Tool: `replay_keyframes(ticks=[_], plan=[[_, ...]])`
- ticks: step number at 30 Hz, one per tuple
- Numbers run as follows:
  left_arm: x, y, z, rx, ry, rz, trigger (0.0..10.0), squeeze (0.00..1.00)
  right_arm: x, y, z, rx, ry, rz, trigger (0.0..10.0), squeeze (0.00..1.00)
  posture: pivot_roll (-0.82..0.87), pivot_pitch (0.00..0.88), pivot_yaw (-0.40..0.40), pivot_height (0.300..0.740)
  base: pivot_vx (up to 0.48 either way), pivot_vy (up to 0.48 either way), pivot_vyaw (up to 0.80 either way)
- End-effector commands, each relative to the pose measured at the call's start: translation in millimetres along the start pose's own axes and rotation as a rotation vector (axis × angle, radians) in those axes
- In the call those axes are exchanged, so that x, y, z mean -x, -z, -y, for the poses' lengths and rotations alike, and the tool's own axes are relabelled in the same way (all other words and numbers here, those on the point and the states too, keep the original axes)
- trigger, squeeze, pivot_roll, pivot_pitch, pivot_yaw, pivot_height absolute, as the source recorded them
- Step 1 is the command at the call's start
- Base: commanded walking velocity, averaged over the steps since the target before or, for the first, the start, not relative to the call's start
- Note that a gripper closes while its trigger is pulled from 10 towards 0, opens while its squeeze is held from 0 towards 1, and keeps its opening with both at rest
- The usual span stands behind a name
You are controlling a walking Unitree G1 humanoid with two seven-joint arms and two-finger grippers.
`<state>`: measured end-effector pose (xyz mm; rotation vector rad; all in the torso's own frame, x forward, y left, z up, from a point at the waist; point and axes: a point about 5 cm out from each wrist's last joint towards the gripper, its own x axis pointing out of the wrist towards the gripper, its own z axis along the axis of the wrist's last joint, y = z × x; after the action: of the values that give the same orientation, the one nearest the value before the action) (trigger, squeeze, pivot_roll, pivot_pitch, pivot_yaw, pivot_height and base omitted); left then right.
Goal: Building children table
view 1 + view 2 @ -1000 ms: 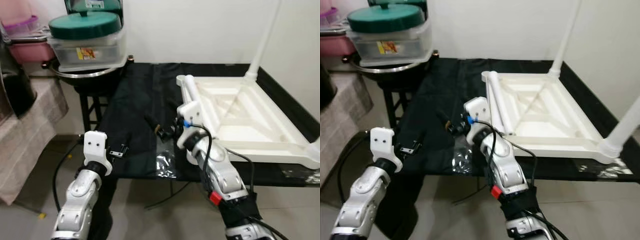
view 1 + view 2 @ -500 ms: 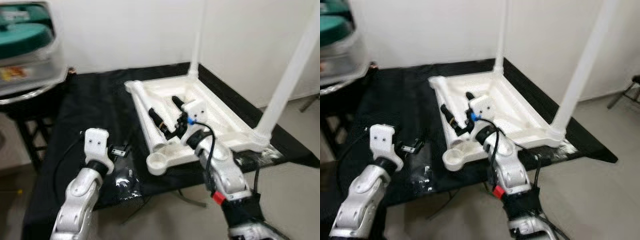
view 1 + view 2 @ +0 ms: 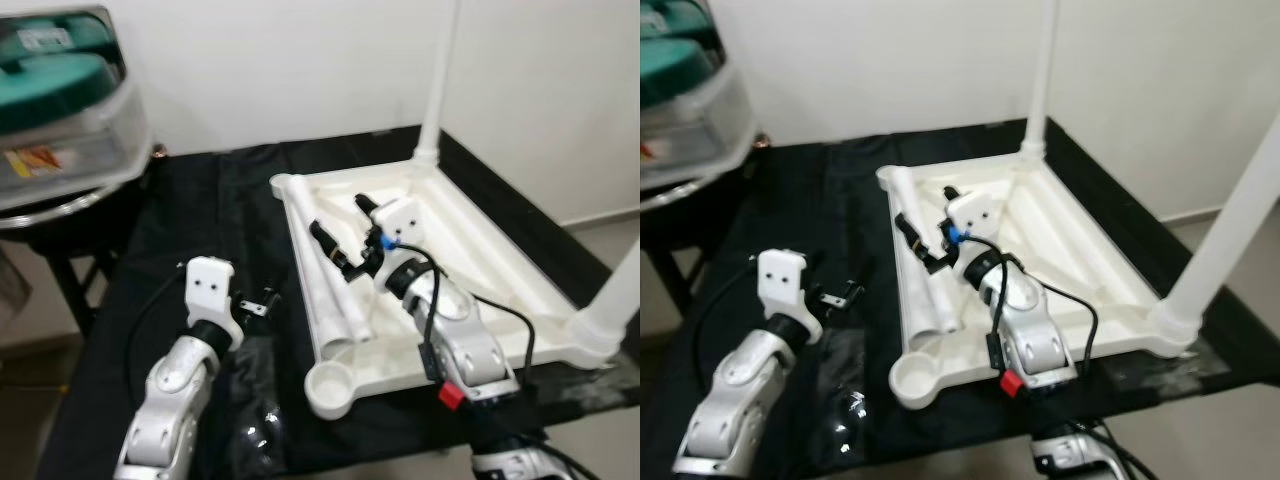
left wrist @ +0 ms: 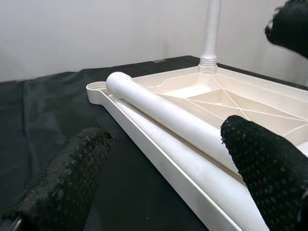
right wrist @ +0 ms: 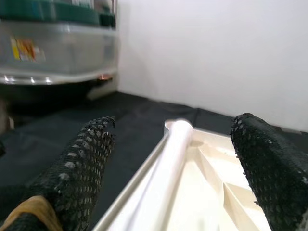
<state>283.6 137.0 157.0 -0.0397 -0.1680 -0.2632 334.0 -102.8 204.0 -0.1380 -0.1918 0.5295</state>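
Two white legs already stand up from the upside-down table top (image 3: 480, 250) in the left eye view, one at the far corner (image 3: 440, 80) and one at the near right corner (image 3: 610, 310). The top lies flipped on the black counter (image 3: 200, 210) so the leg holes face up. One empty round socket (image 3: 335, 388) waits at the near left corner. Two loose legs lie flat along the left edge of the top, probably so they cannot roll away. The right end effector (image 3: 345, 230) hangs just over those loose legs, fingers spread apart and holding nothing. The left end effector (image 3: 255, 305) sits over the black cloth, just beside the top. One clear box with a green lid (image 3: 60, 110) stands far to the left.

From the right eye view, the same things show. The right end effector (image 3: 925, 230) is above the loose legs (image 3: 925, 270), likely getting ready to pick one up.

Seen from the left wrist, two black fingers (image 4: 62, 178) are wide apart with nothing between them. The loose legs lie ahead.

Through the right wrist view, two black fingers (image 5: 82, 163) are also spread wide and empty, with a loose leg (image 5: 166, 168) running right between them, not touched yet.
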Motion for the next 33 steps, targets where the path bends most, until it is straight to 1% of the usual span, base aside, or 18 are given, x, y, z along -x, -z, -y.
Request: replay_keyframes(ticks=[1,3,5,6,7,9,10,11,12,13,14,16,18,22,29,30,31,33], plan=[[10.3,14,-4.4,-0.03,-0.02,-0.068,10.0,0.0,-2.4,6,-6.1,0.003,-0.024,-0.079,10.0,0.0,-0.01,0.0,0.012,0.74,0.0,0.0,0.0],[17.3,21,-3.8,-0.065,-0.02,-0.098,10.0,0.0,-2.1,11,-7.3,-0.006,-0.026,-0.159,10.0,0.0,-0.01,0.006,0.012,0.74,0.0,0.0,0.0],[17.3,21,-3.8,-0.065,-0.02,-0.098,10.0,0.0,-2.1,11,-7.3,-0.006,-0.026,-0.159,10.0,0.0,-0.01,0.006,0.012,0.74,0.0,0.0,0.0],[22.1,26,-4.3,-0.098,-0.026,-0.116,10.0,0.0,-3.2,12,-9.2,-0.015,-0.024,-0.203,10.0,0.0,0.0,0.017,0.01,0.74,0.0,0.0,0.0],[22.1,26,-4.3,-0.098,-0.026,-0.116,10.0,0.0,-3.2,12,-9.2,-0.015,-0.024,-0.203,10.0,0.0,0.0,0.017,0.01,0.74,0.0,0.0,0.0],[32.3,31,-4.1,-0.136,-0.036,-0.141,10.0,0.0,-11.2,14,-7.8,-0.082,0.021,-0.299,10.0,0.0,0.0,0.044,0.009,0.74,0.0,0.0,0.0],[36.1,31,-3.2,-0.141,-0.037,-0.145,10.0,0.0,-13.6,14,-6.1,-0.104,0.042,-0.328,10.0,0.0,0.01,0.055,0.008,0.74,0.0,0.0,0.0],[36.1,31,-3.2,-0.141,-0.037,-0.145,10.0,0.0,-13.6,14,-6.1,-0.104,0.042,-0.328,10.0,0.0,0.01,0.055,0.008,0.74,0.0,0.0,0.0],[40.2,31,-0.6,-0.14,-0.02,-0.143,10.0,0.0,-17.1,13,-1.7,-0.117,0.083,-0.345,10.0,0.0,0.02,0.06,0.003,0.74,0.0,0.0,0.0],[40.2,31,-0.6,-0.14,-0.02,-0.143,10.0,0.0,-17.1,13,-1.7,-0.117,0.083,-0.345,10.0,0.0,0.02,0.06,0.003,0.74,0.0,0.0,0.0],[43.8,31,2.3,-0.142,0.004,-0.142,10.0,0.0,-20.5,12,3.6,-0.129,0.138,-0.368,10.0,0.0,0.02,0.072,0.004,0.74,0.0,0.0,0.0],[48.2,30,5.7,-0.144,0.03,-0.14,10.0,0.0,-22.8,11,8.1,-0.141,0.195,-0.394,10.0,0.0,0.03,0.08,0.005,0.74,0.0,0.0,0.0],[50.5,30,7.5,-0.15,0.039,-0.142,10.0,0.0,-24.1,11,7.7,-0.156,0.199,-0.415,10.0,0.0,0.03,0.097,0.005,0.74,0.0,0.0,0.0],[58.1,28,15.2,-0.195,0.083,-0.143,10.0,0.0,-28.9,12,-2.1,-0.211,0.156,-0.482,10.0,0.0,0.04,0.122,0.006,0.74,0.0,0.0,0.0],[62.1,25,23.1,-0.255,0.12,-0.13,10.0,0.0,-34.5,8,-10.9,-0.224,0.12,-0.539,10.0,0.0,0.04,0.14,-0.001,0.74,0.0,0.0,0.0],[62.1,25,23.1,-0.255,0.12,-0.13,10.0,0.0,-34.5,8,-10.9,-0.224,0.12,-0.539,10.0,0.0,0.04,0.14,-0.001,0.74,0.0,0.0,0.0],[63.4,23,25.3,-0.271,0.128,-0.125,10.0,0.0,-35.8,7,-11.4,-0.227,0.12,-0.552,10.0,0.0,0.04,0.145,-0.006,0.74,0.0,0.0,0.0],[64.9,22,26.4,-0.273,0.124,-0.122,10.0,0.0,-35.1,8,-9.9,-0.229,0.138,-0.588,10.0,0.0,0.03,0.152,-0.007,0.74,0.0,0.0,0.0]])
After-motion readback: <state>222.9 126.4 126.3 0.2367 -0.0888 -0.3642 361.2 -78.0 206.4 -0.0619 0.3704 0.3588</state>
